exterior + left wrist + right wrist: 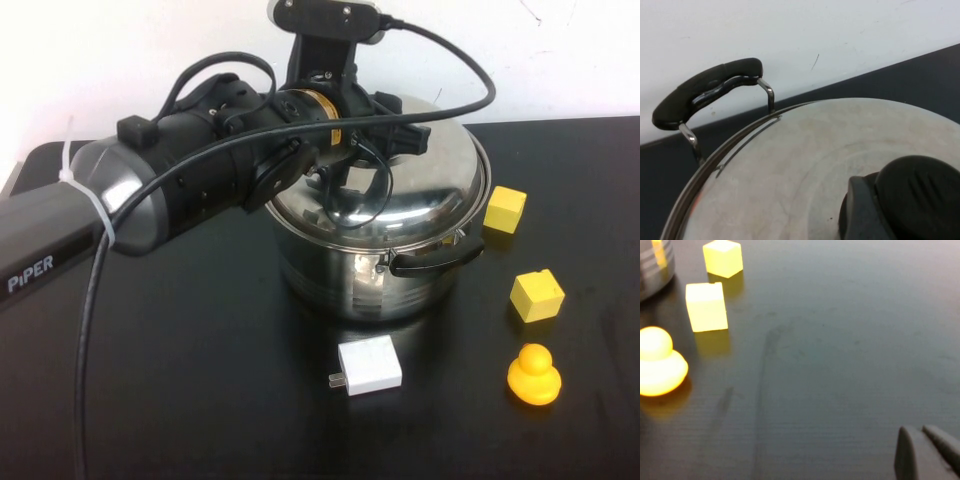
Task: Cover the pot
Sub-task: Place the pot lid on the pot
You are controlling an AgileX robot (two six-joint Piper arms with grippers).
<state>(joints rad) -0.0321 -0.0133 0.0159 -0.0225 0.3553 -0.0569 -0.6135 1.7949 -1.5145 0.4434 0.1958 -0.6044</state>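
Pot: the large shiny stainless-steel stockpot (385,275) stands mid-worktop (200,400), its domed steel lid (420,190) seated on the rim.
Left gripper: the left gripper (345,165) hovers over the lid's black knob (905,200); whether it is spread or pinching cannot be told.
Right gripper: the right gripper (927,452) sits low over bare worktop, well apart from the pot, fingers pressed together.
Risk: a withdrawal that catches the knob could drag the lid askew.
Nearby: two yellow blocks (505,208), a yellow rubber duck (533,375), a white plug adapter (368,366).
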